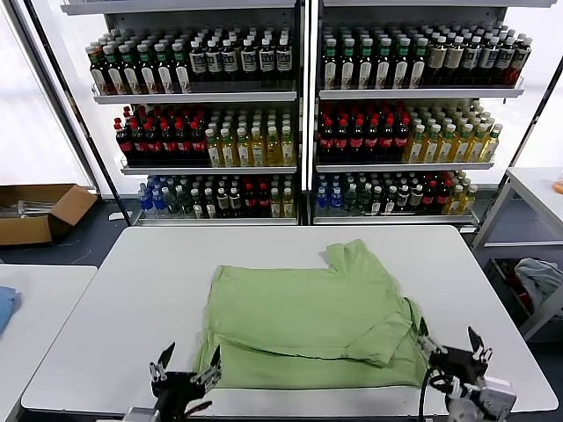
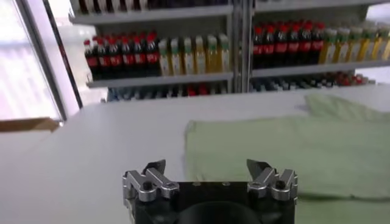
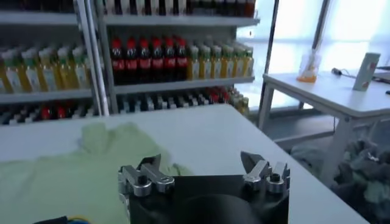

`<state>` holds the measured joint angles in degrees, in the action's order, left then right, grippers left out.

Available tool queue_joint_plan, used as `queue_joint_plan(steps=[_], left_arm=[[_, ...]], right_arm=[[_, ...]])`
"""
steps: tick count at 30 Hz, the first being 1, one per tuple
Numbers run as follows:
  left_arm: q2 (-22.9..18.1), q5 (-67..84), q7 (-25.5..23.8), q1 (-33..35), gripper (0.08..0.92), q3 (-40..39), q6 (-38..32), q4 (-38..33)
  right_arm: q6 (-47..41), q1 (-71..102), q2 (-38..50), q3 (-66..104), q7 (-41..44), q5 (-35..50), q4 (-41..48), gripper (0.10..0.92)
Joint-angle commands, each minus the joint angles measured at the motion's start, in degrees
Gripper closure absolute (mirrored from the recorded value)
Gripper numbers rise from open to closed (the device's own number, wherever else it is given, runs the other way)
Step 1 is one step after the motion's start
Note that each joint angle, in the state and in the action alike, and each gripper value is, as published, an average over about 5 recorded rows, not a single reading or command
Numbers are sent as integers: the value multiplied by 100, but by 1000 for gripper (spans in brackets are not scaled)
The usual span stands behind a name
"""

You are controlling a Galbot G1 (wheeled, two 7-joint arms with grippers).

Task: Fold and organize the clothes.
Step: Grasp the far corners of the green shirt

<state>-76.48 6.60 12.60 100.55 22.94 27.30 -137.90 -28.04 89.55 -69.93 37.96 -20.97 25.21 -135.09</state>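
The light green shirt (image 1: 308, 316) lies partly folded on the white table (image 1: 132, 299), near its front edge, one sleeve pointing toward the drink shelves (image 1: 303, 114). The left gripper (image 1: 185, 374) hovers at the shirt's front left corner, jaws spread wide, holding nothing. The right gripper (image 1: 451, 349) sits just beside the shirt's front right corner, jaws likewise wide and empty. A cardboard box (image 1: 40, 211) rests on the floor at left.

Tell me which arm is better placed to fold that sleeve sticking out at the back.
Right, probably. The right gripper, open, sits on the sleeve's side of the shirt; the left gripper, also open, is by the opposite corner.
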Motion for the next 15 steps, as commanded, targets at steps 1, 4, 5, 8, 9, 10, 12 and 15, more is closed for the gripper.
queue_joint_plan(steps=[1,4,5,8,9,10,12,15], left_arm=[[396,116,-762,-1726,179,337,-321,689],[495,262,-867,-2084,177,279,-304,1007],[518,325,-886,-2175,177,261,-291,1085],[582,540,-920,-2443,177,221,-210,1298],[604,617,-925,-2540,177,212,-167,1372],[624,705,-928,-2637,177,205,-123,1449],[674,899,-923,-2854,177,190,4,1639],[805,1234,-885,-3215,177,131,319,1991]], right_arm=[[19,-1410,959,624,1857,150,842,203],[-137,-1871,1422,540,2600,-258,1249,203],[-200,-1991,1536,496,2826,-358,1343,203],[-357,-2291,1730,301,3302,-651,1573,203],[-404,-2415,1761,195,3370,-732,1667,203],[-437,-2528,1768,85,3381,-787,1771,203],[-488,-2859,1751,-209,3284,-839,2087,203],[-505,-3455,1641,-734,2863,-794,2702,203]])
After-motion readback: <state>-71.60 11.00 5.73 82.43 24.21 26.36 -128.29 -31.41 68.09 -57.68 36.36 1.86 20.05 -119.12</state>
